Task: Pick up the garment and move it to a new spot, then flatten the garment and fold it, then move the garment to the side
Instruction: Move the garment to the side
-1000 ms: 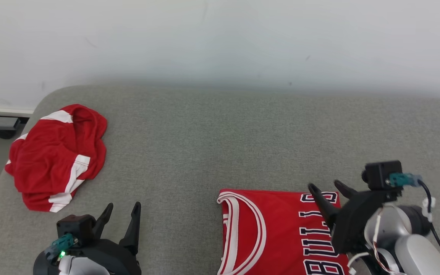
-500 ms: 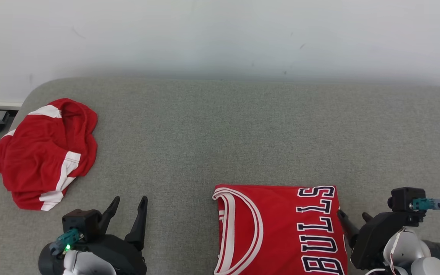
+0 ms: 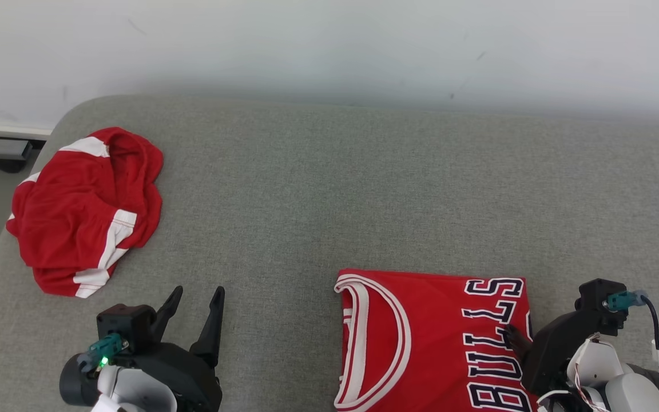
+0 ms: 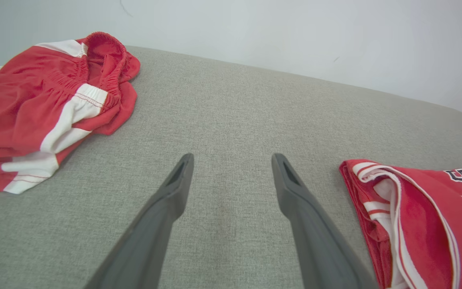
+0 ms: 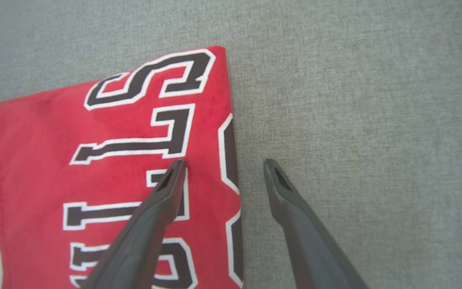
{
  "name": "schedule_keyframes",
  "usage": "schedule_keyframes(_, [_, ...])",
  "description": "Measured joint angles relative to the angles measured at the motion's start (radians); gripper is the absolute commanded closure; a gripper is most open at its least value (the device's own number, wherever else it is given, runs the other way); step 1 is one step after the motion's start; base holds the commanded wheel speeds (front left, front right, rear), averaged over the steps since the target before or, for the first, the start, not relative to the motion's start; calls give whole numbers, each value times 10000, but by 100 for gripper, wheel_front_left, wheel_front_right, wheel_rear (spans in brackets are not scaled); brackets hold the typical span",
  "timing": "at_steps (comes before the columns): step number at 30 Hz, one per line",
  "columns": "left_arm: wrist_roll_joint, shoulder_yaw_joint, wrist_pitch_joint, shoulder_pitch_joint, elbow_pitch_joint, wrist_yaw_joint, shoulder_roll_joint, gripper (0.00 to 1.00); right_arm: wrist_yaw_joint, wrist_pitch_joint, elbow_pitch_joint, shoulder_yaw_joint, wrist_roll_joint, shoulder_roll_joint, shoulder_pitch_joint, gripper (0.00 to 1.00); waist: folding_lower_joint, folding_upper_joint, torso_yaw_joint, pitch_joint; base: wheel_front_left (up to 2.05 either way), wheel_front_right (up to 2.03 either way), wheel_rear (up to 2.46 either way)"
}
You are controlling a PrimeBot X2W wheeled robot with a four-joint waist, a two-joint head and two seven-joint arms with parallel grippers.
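Two hands, both spread: my right hand (image 5: 223, 162) straddles the three o'clock edge of the folded jersey (image 3: 421, 337), left hand (image 3: 198, 290) over bare surface (image 3: 306, 200); crumpled shorts (image 3: 78, 217) at ten o'clock.

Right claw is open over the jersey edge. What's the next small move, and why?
Probably lower the right claw a little and close it on the jersey's edge: the jersey already lies folded flat on the grey cushion, and the open claw straddles its edge, gripping nothing.
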Motion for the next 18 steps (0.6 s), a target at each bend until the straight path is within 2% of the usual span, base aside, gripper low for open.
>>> schedule_keyframes(5, [0, 17, 2, -135, 65, -8, 2, 0, 0, 299, 418, -86, -190, 59, -261, 0, 0, 0, 117, 70, 0, 0, 0])
schedule_keyframes(6, [0, 10, 2, -135, 79, -8, -6, 0, 0, 370, 477, -90, -196, 61, -312, 20, 0, 0, 131, 73, 0, 0, 0])
schedule_keyframes(7, [0, 10, 2, -135, 79, -8, -6, 0, 0, 370, 477, -90, -196, 61, -312, 54, 0, 0, 131, 73, 0, 0, 0])
schedule_keyframes(8, [0, 4, 2, -135, 94, -8, -10, 0, 0, 430, 523, -88, -209, 63, -337, 63, 0, 0, 144, 73, 0, 0, 0])
schedule_keyframes(10, [0, 2, 2, -135, 113, -8, -15, 0, 0, 495, 583, -65, -276, 61, -343, 100, 0, 0, 170, 64, 0, 0, 0])
schedule_keyframes(18, [-2, -17, 2, -132, 196, -8, -36, 0, 0, 794, 598, 81, -483, 27, -407, 100, 0, 0, 209, -39, 0, 0, 0])
